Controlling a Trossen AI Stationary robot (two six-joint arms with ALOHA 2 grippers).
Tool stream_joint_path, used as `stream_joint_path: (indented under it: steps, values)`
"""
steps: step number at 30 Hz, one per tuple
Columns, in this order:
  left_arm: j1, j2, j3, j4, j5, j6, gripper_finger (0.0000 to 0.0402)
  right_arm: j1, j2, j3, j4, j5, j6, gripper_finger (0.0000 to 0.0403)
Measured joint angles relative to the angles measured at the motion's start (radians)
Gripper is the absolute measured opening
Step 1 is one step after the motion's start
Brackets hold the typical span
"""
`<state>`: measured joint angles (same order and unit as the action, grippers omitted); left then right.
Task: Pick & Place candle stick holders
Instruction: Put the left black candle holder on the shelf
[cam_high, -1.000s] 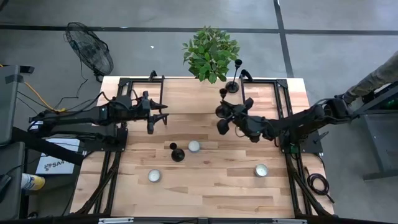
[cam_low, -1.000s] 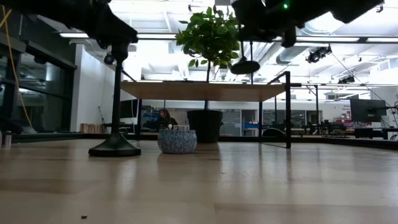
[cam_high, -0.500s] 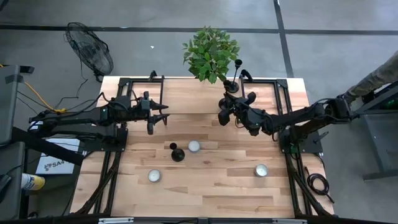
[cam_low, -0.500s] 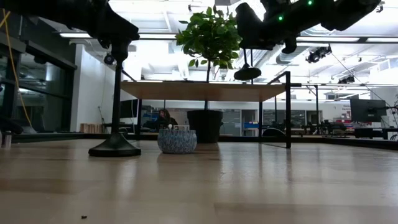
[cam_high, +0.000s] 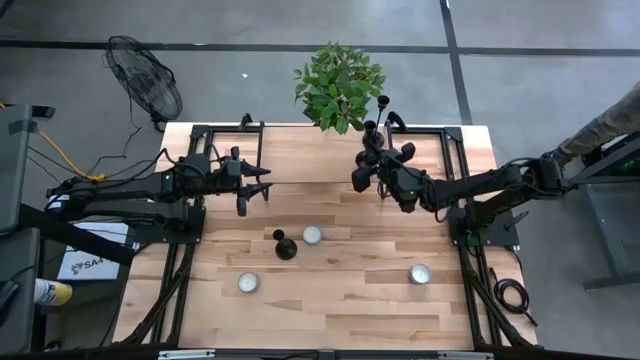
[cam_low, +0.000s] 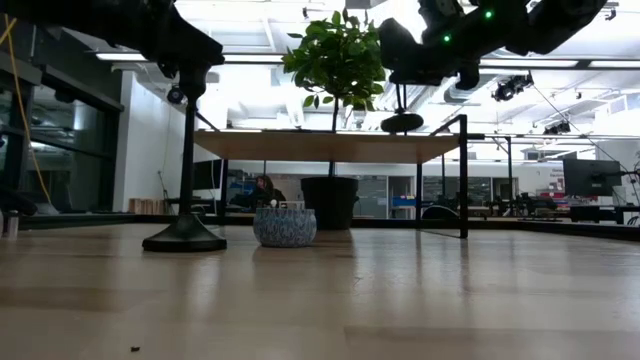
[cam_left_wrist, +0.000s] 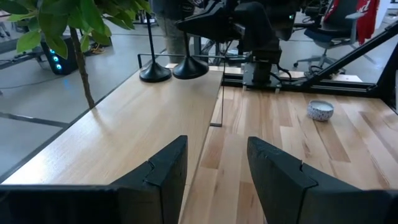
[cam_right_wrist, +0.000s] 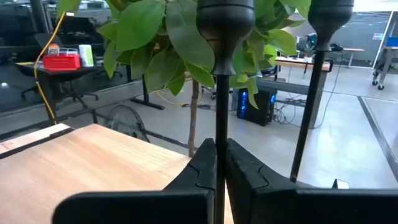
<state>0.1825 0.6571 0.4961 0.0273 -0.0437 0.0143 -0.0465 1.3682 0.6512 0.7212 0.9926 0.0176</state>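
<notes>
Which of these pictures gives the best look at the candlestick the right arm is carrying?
The right wrist view: the right gripper is shut on the candlestick, with stem and cup close up. The low view shows its base hanging above the table. The high view shows it mostly hidden by the arm. The left wrist view shows it beside another candlestick.

table (cam_high: 330, 300): wood | on it: two black holders (cam_high: 285, 247), three white candles (cam_high: 312, 235)

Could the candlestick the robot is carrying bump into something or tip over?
Maybe. The right gripper pinches only the thin stem of its candle stick holder, so it could tilt or slip. A second holder already stands close beside it near the table's back edge, and the plant is just behind, so setting it down might knock that neighbour over.
</notes>
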Motion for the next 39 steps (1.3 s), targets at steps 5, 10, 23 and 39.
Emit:
stream_joint_path:
  steps: [5,10,23,39]
  values:
    - [0.0,0.0,0.0,0.0,0.0,0.0,0.0165,-0.013,0.0,0.0,-0.002,-0.001,0.0,0.0003]
    - [0.0,0.0,0.0,0.0,0.0,0.0,0.0165,-0.031,0.0,0.0,-0.007,-0.056,0.011,0.0003]
    - [0.0,0.0,0.0,0.0,0.004,-0.001,0.0165,-0.052,0.0,0.0,-0.071,-0.096,0.079,0.0003]
    - [0.0,0.0,-0.001,0.0,0.01,-0.001,0.0165,-0.048,0.112,0.0,0.11,-0.07,0.005,0.0003]
